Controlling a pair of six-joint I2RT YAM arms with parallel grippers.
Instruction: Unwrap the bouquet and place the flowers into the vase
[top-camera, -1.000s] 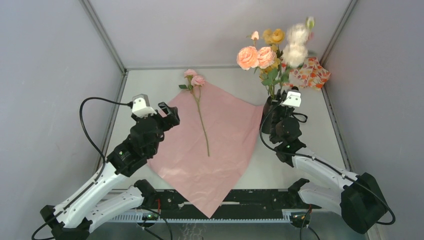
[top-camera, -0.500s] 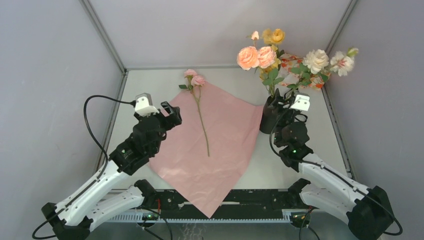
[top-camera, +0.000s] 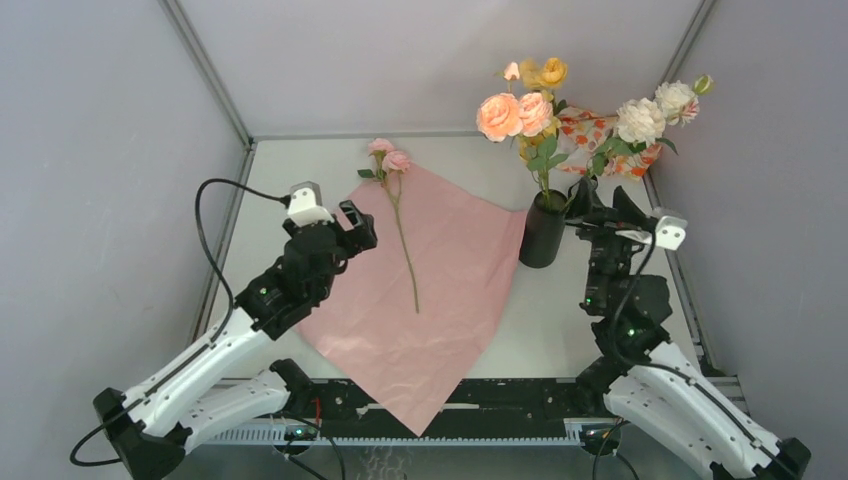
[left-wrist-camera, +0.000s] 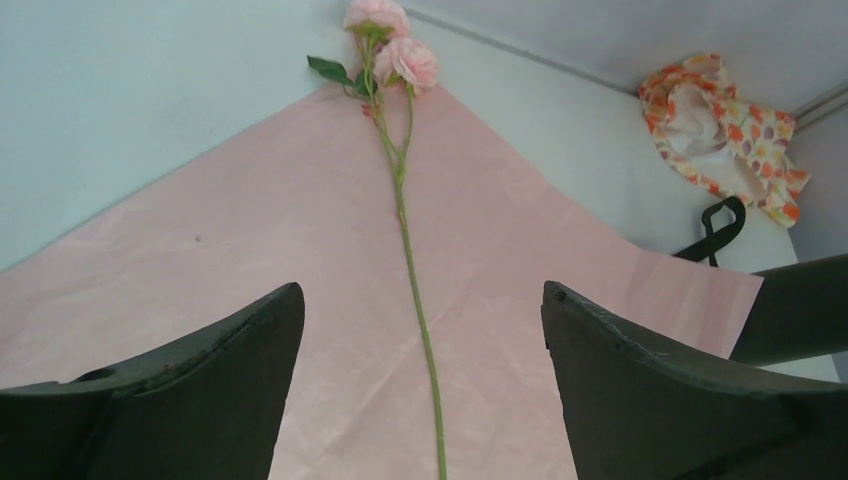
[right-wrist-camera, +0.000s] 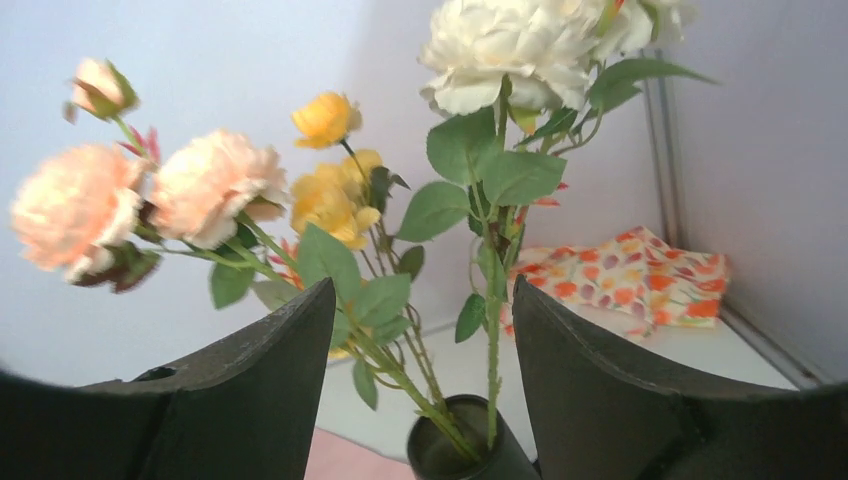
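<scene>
The right gripper (top-camera: 603, 203) is gaping empty at the vase's (top-camera: 542, 232) two o'clock. The left gripper (top-camera: 352, 224) is hovering, fingers wide.

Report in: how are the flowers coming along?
Left jaws, right jaws open, empty. Vase holds most flowers. One pink stem lies on the paper. Nothing blocking it.

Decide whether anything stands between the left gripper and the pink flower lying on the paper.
Nothing visible does. The left gripper, jaws open, faces the pink flower, whose stem lies flat on the pink paper; only bare paper lies between them. The vase stands farther right, outside that path.
</scene>
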